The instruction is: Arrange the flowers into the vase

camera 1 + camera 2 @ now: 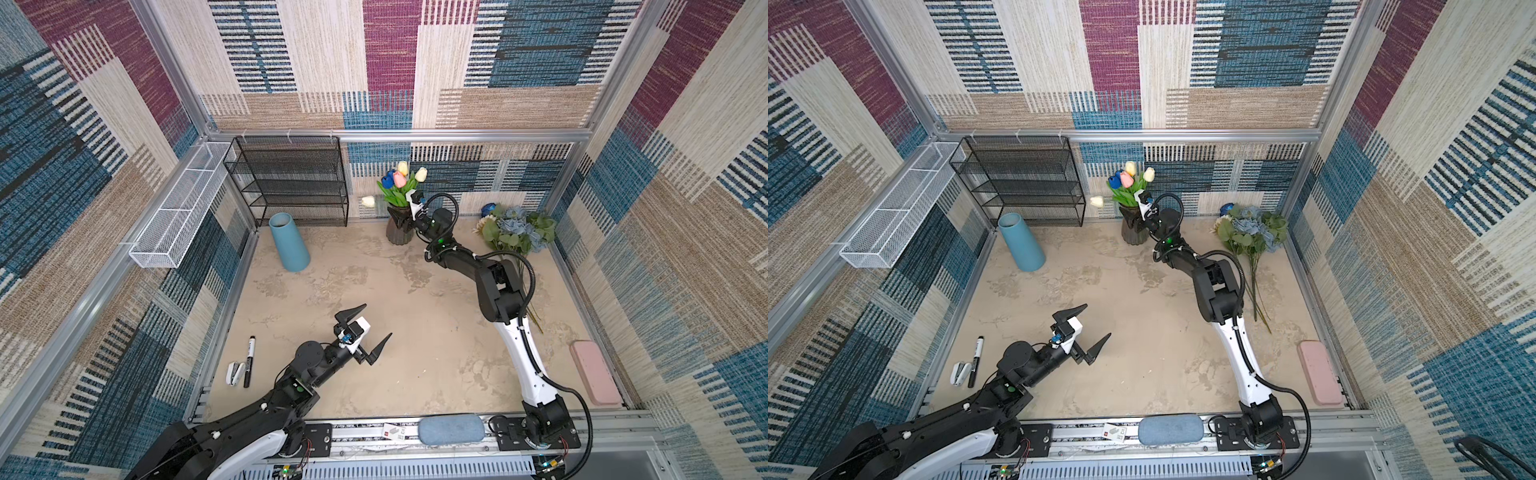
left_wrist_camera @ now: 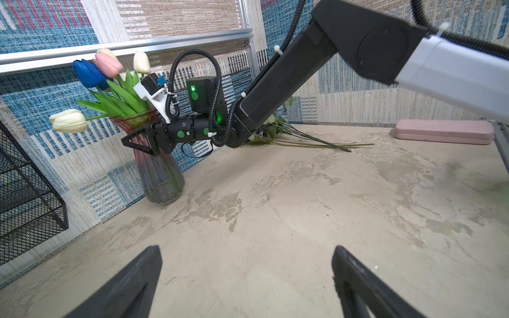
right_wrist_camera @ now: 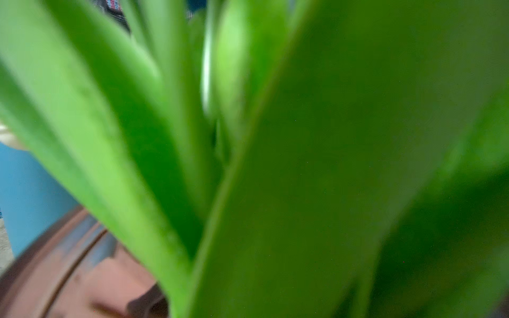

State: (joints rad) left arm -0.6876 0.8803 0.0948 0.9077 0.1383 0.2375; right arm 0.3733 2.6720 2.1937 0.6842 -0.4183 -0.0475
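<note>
The tulips [image 1: 400, 179] are standing in the far glass vase [image 2: 162, 179]. The other flowers [image 1: 515, 230] are lying far right. The left gripper [image 1: 378, 319] is hanging open. The right gripper [image 2: 137, 140] is at the vase, and whether it is gripping it is unclear.

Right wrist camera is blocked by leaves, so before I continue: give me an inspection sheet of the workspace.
Surface: mottled beige tabletop, no spills seen.
Job's things: ribbed smoky glass vase upright, holding mixed-colour tulips; dusty-blue flower bunch lying flat near the right wall; tapered blue vase upright, no flowers.
Clutter: black marker, small white stapler, pink oblong case.
Grippers: left gripper open above table; right gripper at glass vase neck, jaws unclear.
Cables: black corrugated conduit loops at right wrist beside tulip leaves.
Surroundings: black mesh shelf, white wire basket, patterned fabric walls.
</note>
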